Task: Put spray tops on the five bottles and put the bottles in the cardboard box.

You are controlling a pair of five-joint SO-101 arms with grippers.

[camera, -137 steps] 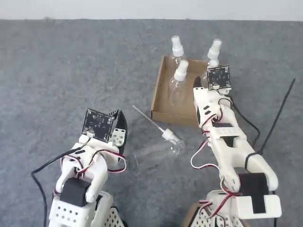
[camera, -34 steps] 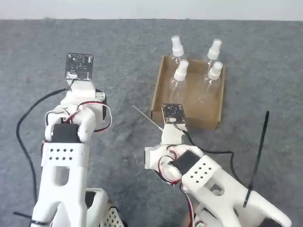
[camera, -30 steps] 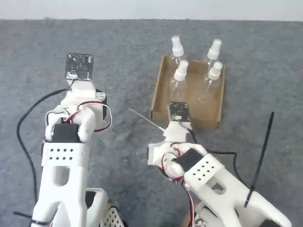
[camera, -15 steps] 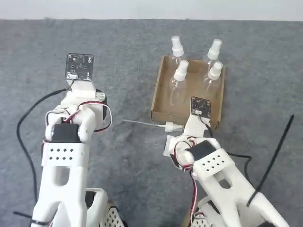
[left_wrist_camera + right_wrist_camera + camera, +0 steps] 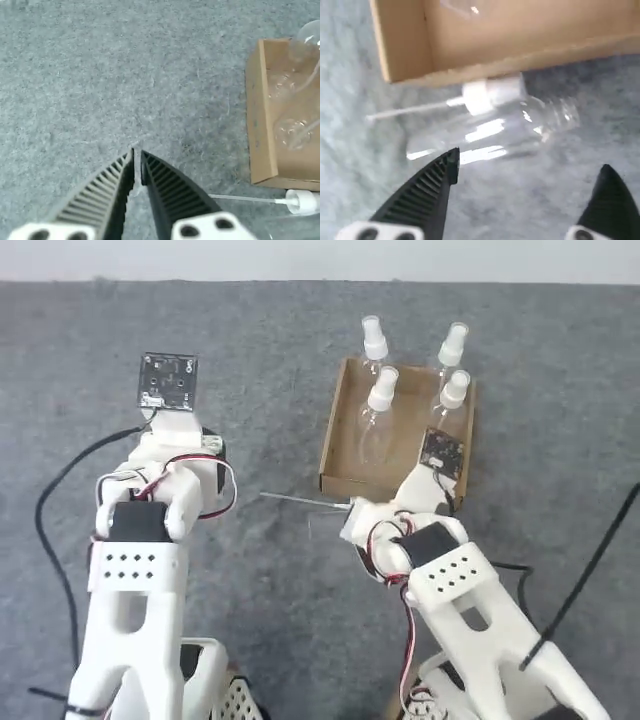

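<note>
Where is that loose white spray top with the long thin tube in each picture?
High view: the spray top lies on the carpet at the cardboard box's near left corner.
Left wrist view: on the carpet by a box corner.
Right wrist view: between the box's wall and a lying clear bottle.
Shared landmark: the cardboard box.

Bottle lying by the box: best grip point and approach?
Take the bottle across the middle of its body, coming down from above. It lies flat on its side, so the round wall is exposed. The right gripper hangs open near it. Leave the threaded neck free.
</note>
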